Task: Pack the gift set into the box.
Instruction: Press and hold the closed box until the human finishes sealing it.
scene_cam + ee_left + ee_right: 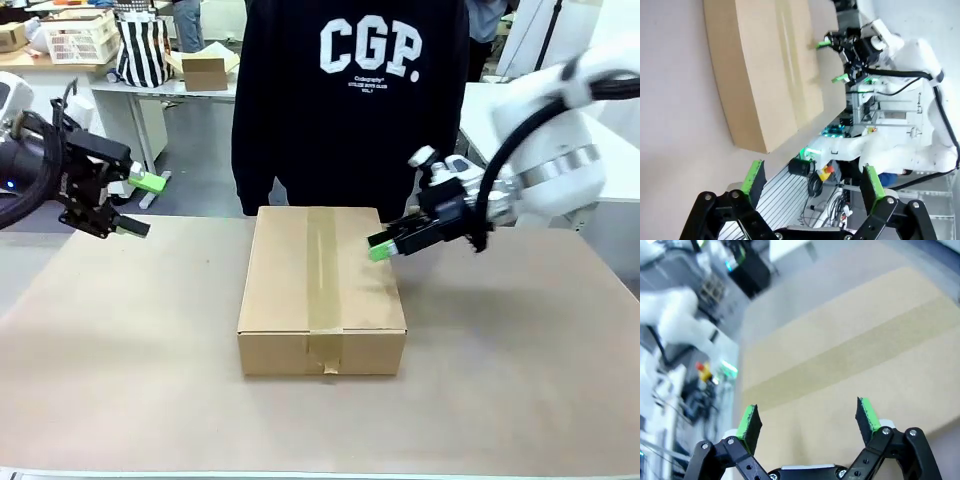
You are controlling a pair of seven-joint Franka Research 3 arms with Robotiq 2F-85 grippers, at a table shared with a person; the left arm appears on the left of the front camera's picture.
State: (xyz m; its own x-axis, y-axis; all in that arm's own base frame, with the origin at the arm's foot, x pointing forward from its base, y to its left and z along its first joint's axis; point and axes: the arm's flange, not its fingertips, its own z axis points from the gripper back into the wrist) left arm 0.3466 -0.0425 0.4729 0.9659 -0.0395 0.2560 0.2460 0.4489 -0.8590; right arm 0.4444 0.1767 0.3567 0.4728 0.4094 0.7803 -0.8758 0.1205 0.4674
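Front view: the box point(322, 288) is seen closed on the table point(520, 370), its flaps shut and a strip of tape point(321, 270) run along the centre seam and folded over the near wall, with a person in a dark sweatshirt point(350, 100) standing just behind its far edge. The gift set is not made out anywhere around the box, so it cannot be told whether it is already inside or not yet brought. The right gripper point(385, 246) is held low over the box's right top edge, its jaws spread apart and holding nothing, a state confirmed in the right wrist view, where the green pads point(867, 414) stand wide over the taped lid. The left gripper point(139, 205) is held well to the left of the box, above the table, also spread wide and empty. Several risks are judged from here: if the right gripper is lowered further, the lid could be dented or the box pushed towards its left, since nothing braces it there; if the set is still outside, the sealed seam would block packing; and a swing across the box's far edge could meet the person.
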